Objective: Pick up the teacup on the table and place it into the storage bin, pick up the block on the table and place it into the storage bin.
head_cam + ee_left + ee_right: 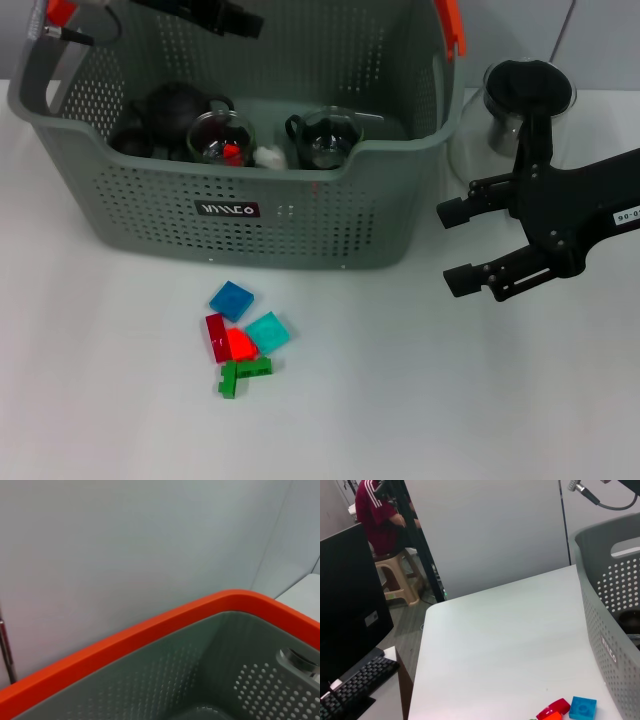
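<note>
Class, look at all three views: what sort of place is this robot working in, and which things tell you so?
Probably an office-like lab or test room: a plain white table, a monitor with keyboard beside it, and a seated person on a stool in the background.

Grey-green perforated plastic storage bin at counter rear; cluster of small coloured plastic blocks before it; clear glass teacups inside bin.

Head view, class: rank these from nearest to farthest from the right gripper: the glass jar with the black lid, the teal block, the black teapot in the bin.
Measured from the open right gripper:
1. Glass jar with black lid, on the table just behind the gripper, right of the storage bin.
2. Teal block, in the block pile in front of the bin.
3. Black teapot, inside the bin's left end.
</note>
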Tool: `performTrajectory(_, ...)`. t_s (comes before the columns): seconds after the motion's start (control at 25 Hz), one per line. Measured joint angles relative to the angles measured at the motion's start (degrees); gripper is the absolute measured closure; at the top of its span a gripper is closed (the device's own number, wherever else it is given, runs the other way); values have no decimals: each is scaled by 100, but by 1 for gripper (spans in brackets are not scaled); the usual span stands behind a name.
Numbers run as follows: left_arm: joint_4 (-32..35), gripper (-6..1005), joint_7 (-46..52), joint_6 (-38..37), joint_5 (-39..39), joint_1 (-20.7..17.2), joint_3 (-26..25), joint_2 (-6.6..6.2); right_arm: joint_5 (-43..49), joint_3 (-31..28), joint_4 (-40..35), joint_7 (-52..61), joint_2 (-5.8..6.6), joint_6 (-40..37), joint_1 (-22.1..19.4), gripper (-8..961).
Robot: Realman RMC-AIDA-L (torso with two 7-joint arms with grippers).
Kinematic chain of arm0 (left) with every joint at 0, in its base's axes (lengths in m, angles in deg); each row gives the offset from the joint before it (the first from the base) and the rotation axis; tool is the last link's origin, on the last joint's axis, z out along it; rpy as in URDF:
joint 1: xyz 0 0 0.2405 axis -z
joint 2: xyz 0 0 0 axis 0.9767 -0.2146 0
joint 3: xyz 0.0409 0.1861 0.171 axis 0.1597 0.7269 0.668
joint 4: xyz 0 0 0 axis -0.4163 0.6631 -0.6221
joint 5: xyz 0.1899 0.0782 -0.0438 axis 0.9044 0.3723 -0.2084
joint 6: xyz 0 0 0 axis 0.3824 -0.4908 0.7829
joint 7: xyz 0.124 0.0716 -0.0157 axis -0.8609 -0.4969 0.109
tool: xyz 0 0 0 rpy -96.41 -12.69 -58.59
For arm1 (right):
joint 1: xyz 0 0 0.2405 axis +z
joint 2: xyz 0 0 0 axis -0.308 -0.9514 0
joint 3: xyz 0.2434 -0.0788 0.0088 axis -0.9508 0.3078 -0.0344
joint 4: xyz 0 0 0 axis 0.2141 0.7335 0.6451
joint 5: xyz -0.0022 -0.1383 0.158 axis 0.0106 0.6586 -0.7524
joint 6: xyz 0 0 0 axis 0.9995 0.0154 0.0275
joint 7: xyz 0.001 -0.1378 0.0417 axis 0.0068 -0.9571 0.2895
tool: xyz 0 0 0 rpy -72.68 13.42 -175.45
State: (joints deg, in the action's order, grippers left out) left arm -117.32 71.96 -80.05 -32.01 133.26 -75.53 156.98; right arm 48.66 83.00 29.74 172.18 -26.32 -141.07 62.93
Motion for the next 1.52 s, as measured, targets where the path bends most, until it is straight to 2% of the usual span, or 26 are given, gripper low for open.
performTrajectory(0.12,-61,836,2,6,0,-38,0,4,-4,1,0,0,0,6,-2,41)
performTrajectory(0.24,-488,609,9,-46,-46,-246,-106,74,-7,3,0,-4,-2,-5,-4,41)
performTrajectory(0.36,-1164,490,29,-373,-199,-522,-273,209,-13,16,0,-37,-1,-18,7,41)
performTrajectory(0.48,-1991,371,17,-1013,-595,-876,-433,352,-4,51,-9,-46,-4,-19,22,41)
performTrajectory(0.68,-2912,148,-183,-2158,-1403,-1388,-496,437,9,79,-40,-49,-1,-50,28,41)
performTrajectory(0.92,-3125,93,-737,-3357,-1814,-1682,-634,524,21,80,-42,-58,0,-49,5,42)
performTrajectory(1.12,-3373,47,-1337,-4238,-1946,-1907,-498,716,19,67,-15,-45,0,-18,-5,42)
performTrajectory(1.28,-3680,48,-1604,-4416,-1857,-2190,39,859,2,35,-5,-36,-28,8,-8,42)
performTrajectory(1.44,-3692,48,-1772,-4318,-1550,-2305,572,933,-6,27,8,-15,-71,101,-6,42)
performTrajectory(1.52,-3623,49,-1884,-4194,-1268,-2312,805,1027,-11,27,51,-13,-91,155,13,42)
